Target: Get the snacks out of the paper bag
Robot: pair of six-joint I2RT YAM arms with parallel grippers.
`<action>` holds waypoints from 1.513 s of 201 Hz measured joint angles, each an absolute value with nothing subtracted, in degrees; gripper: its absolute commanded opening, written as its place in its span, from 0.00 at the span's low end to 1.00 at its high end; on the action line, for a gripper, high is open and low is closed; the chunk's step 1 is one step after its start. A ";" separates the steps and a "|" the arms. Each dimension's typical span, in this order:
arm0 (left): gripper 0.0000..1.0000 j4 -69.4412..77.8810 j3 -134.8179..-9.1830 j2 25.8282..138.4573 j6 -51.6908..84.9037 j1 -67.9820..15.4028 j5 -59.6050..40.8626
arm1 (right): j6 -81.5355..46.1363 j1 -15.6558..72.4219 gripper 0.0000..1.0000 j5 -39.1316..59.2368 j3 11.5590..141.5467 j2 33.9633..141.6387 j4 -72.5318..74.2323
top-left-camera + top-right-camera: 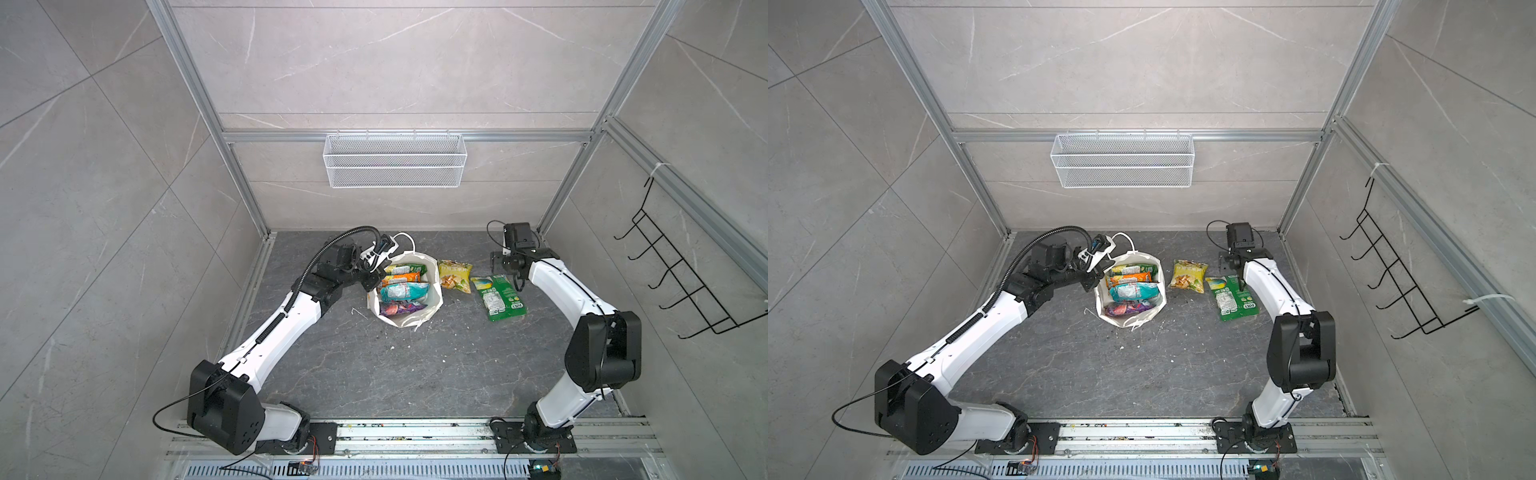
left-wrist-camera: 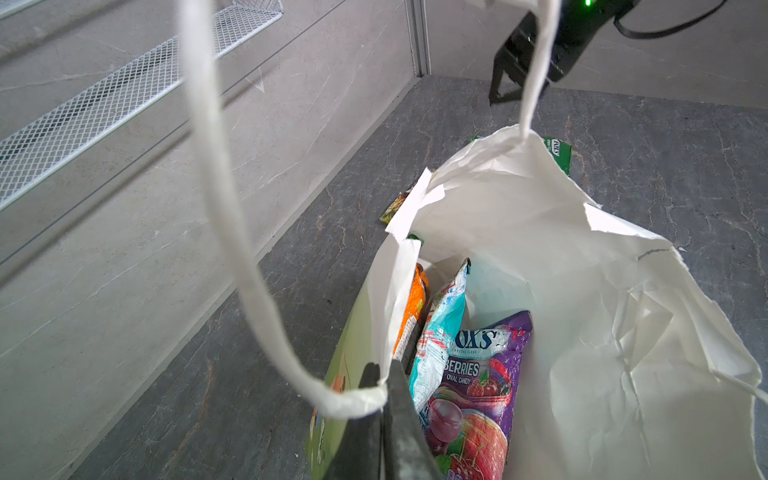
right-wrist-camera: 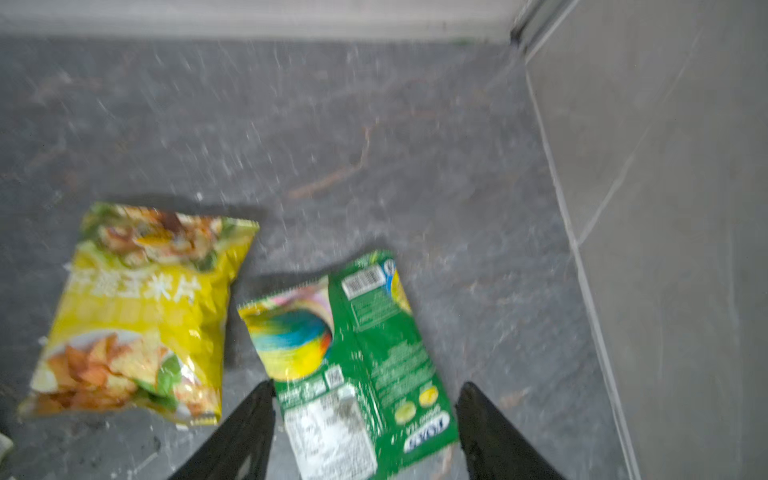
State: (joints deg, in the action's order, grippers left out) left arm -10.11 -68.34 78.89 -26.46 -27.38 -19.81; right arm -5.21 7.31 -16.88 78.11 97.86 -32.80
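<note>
Creased matt paper bag (image 2: pixel 582 311), glossy snacks (image 2: pixel 478 395)

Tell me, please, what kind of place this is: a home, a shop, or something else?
Probably a robot test cell, not a real room. An aluminium frame holds stone-look wall panels, the left arm and right arm are mounted on a rail, and a mesh basket hangs from the frame.

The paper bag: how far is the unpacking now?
Done: the yellow chip bag and a green bag lie on the table beside the paper bag. In hand: the left hand pinches the bag's rim; the right hand stands open above the green bag. Left: four packets inside, yellow-green, orange, teal and purple.
</note>
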 measured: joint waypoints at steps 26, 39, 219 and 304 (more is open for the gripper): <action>0.00 -9.65 -68.34 79.24 -26.33 -27.38 -19.97 | -6.20 11.88 0.69 -19.44 77.34 101.36 -37.06; 0.00 -9.58 -68.34 79.57 -26.33 -27.38 -20.05 | -6.72 13.45 0.67 -21.21 77.36 103.35 -38.85; 0.00 -9.10 -68.34 80.05 -25.87 -27.38 -20.05 | -5.54 11.92 0.28 -23.57 86.02 119.63 -36.88; 0.00 -9.08 -68.23 79.42 -25.87 -27.38 -20.05 | -1.58 11.92 0.37 -17.08 87.53 119.04 -31.66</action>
